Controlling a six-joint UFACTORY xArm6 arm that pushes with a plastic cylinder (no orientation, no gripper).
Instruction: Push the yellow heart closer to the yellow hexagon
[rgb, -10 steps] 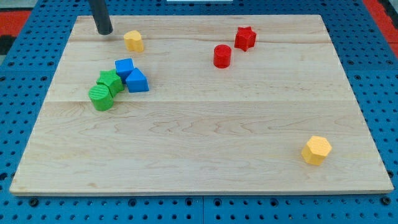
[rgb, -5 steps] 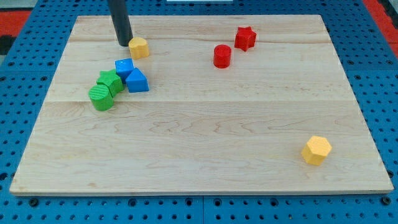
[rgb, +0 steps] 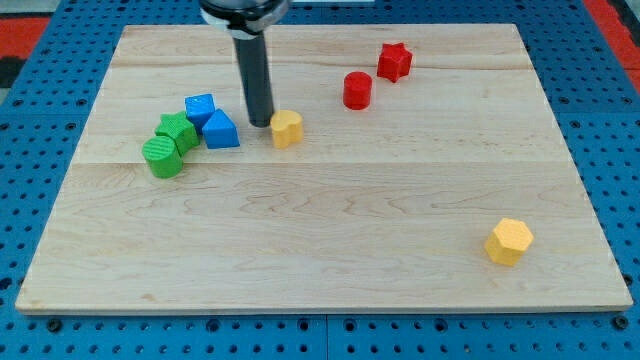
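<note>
The yellow heart (rgb: 287, 128) lies on the wooden board, left of the middle in the upper half. My tip (rgb: 260, 122) stands right against the heart's upper left side. The yellow hexagon (rgb: 509, 241) lies far off near the board's bottom right corner.
A blue cube (rgb: 200, 107) and a blue triangular block (rgb: 220, 131) sit just left of my tip, with a green star (rgb: 177, 130) and a green cylinder (rgb: 162, 157) beside them. A red cylinder (rgb: 357, 90) and a red star (rgb: 394, 62) lie at the upper right.
My tip has moved down and to the right from the board's top left and pushed the yellow heart with it, toward the middle. The other blocks have not moved.
</note>
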